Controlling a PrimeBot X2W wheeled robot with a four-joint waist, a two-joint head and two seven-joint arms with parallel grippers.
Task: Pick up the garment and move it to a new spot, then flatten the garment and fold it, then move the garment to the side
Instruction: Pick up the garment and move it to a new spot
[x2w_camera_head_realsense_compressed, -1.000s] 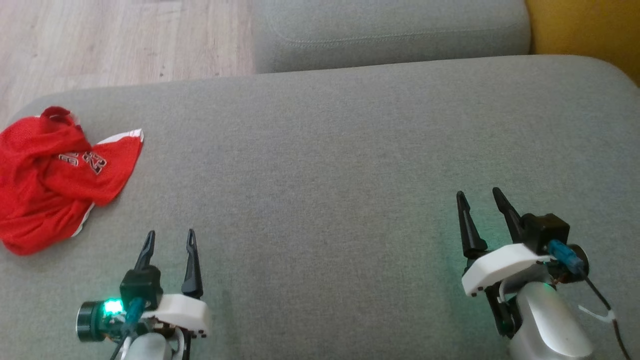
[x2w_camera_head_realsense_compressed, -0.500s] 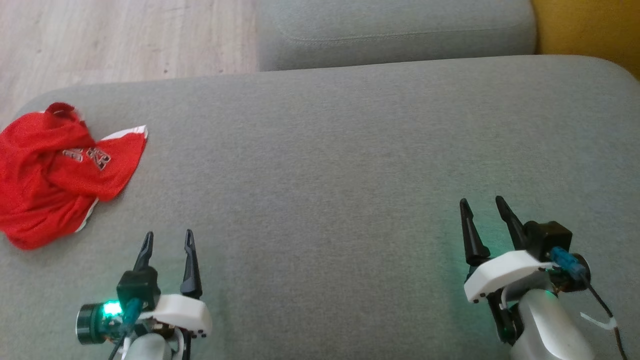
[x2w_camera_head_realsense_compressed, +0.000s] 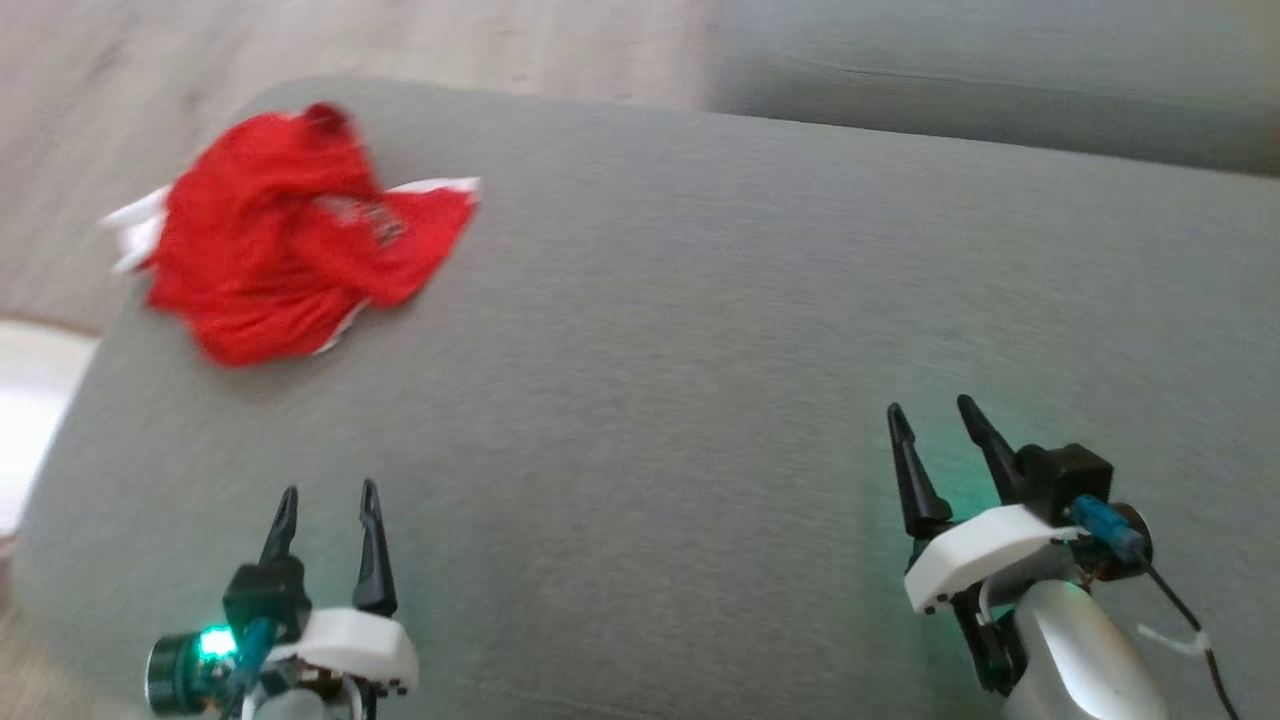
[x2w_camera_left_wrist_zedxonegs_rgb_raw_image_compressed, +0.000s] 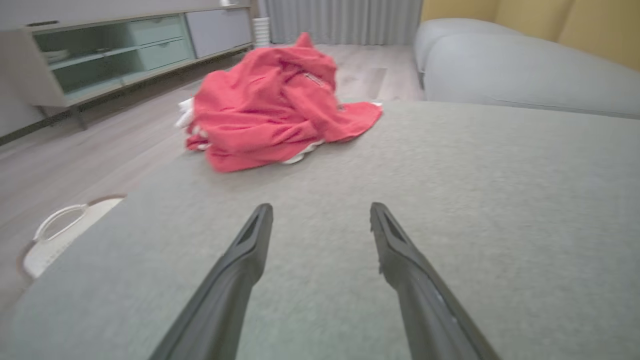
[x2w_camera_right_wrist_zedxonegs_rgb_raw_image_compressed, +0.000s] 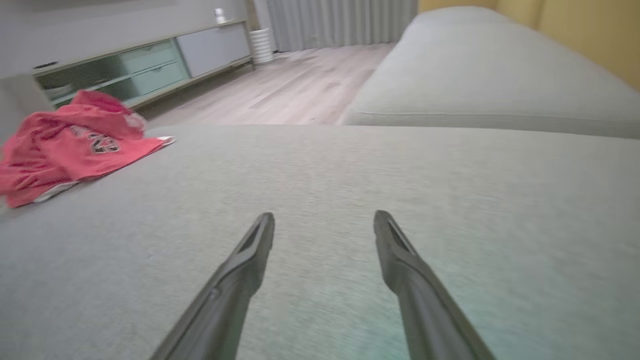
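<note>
Over cushion (x2w_camera_head_realsense_compressed: 650, 330), left gripper (x2w_camera_head_realsense_compressed: 330, 489) parted, empty

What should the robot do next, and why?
Probably reach the left gripper forward to the red shirt. The shirt lies crumpled at the far left corner of the grey cushion, untouched, and the left gripper is open, empty and nearer to it than the right gripper.

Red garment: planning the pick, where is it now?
Head view: the red garment lies crumpled near the far-left corner of the grey cushion, ahead of the open left gripper, untouched.
</note>
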